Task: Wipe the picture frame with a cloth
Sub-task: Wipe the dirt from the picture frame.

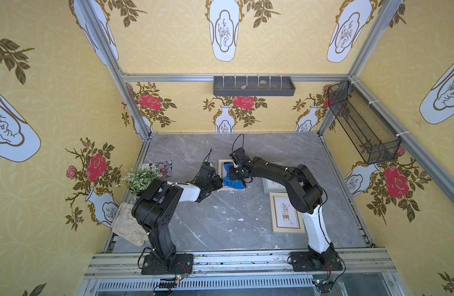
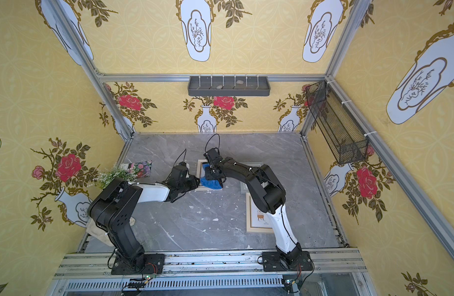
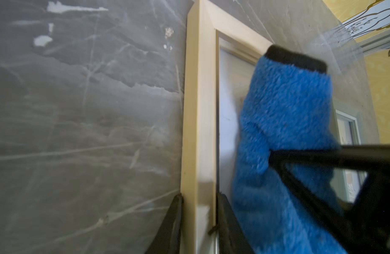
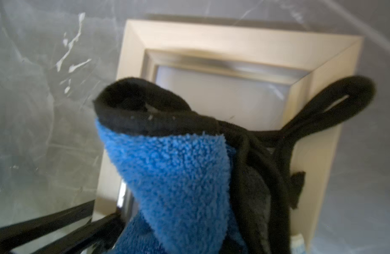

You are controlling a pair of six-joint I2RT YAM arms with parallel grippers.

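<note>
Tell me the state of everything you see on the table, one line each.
cloth: bunched, draped on the picture frame, held by the right gripper
picture frame: lying flat, side rail clamped by the left gripper
left gripper: shut on picture frame
right gripper: shut on cloth
grey frame: flat, partly under the right arm
plant-print frame: flat, untouched
potted plant: upright
work glove: lying limp

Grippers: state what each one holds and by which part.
Left gripper clamps the light wooden picture frame by one long side rail. Right gripper is shut on the blue microfibre cloth, pinching a bunched fold; the exact spot is hidden.
</note>
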